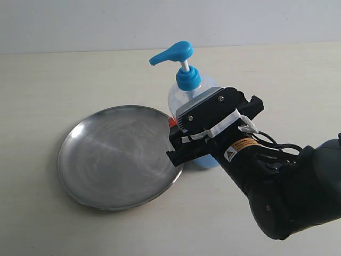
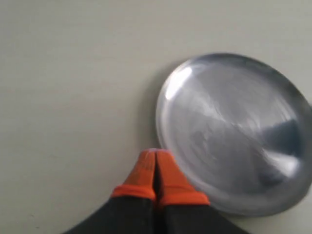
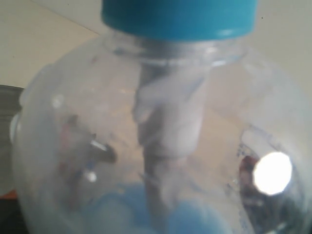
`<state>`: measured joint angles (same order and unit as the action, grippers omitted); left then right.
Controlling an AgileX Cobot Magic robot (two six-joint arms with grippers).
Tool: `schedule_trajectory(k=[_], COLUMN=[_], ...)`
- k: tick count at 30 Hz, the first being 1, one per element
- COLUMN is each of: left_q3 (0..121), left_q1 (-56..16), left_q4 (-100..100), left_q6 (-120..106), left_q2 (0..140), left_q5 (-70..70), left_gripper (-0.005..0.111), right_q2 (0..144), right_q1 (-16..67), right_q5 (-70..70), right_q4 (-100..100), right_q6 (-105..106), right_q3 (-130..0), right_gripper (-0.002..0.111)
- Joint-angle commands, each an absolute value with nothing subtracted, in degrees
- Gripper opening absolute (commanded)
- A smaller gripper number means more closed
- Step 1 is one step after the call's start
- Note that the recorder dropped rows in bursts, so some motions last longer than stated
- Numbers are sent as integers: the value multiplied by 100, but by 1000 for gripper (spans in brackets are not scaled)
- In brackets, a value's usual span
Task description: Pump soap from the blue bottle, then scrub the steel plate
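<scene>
The steel plate (image 1: pixel 114 154) lies flat on the table, shiny and scuffed, with nothing on it. Just right of it stands the blue bottle (image 1: pixel 187 80), upright, its blue pump head pointing left over the plate. My right gripper (image 1: pixel 173 140) reaches in from the right, its jaws closed round the bottle's clear body. In the right wrist view the bottle (image 3: pixel 161 122) fills the frame, with light blue soap (image 3: pixel 195 214) at its bottom. My left gripper (image 2: pixel 156 156) is shut and empty, orange tips together, above bare table beside the plate's rim (image 2: pixel 163 122). It is outside the exterior view.
The pale table (image 1: pixel 64 80) stretches around the plate and bottle. My right arm's dark body (image 1: pixel 287 186) covers the table's front right.
</scene>
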<state>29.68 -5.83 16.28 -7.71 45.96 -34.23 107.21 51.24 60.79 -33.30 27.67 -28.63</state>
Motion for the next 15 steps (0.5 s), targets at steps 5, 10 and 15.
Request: schedule_trajectory(k=[5,10,15], left_q3=[3316,3854,4456], left_q1=[-623,-623,-623], left_q4=[4108,4416,4363], left_q6=[-2859,-3258,-3295], left_q2=[5760,6231,6550], left_q5=[-3586,-3927,-4249], left_gripper=[0,0,0], right_q2=[10597,10597,10597], right_q1=[5129,5129,5129], right_q5=[6434,6434,6434], right_q4=[-3220,-3206,-3193], right_q6=[2844,2844,2844], right_q3=[-2905,-2905,-2905], right_gripper=[0,0,0])
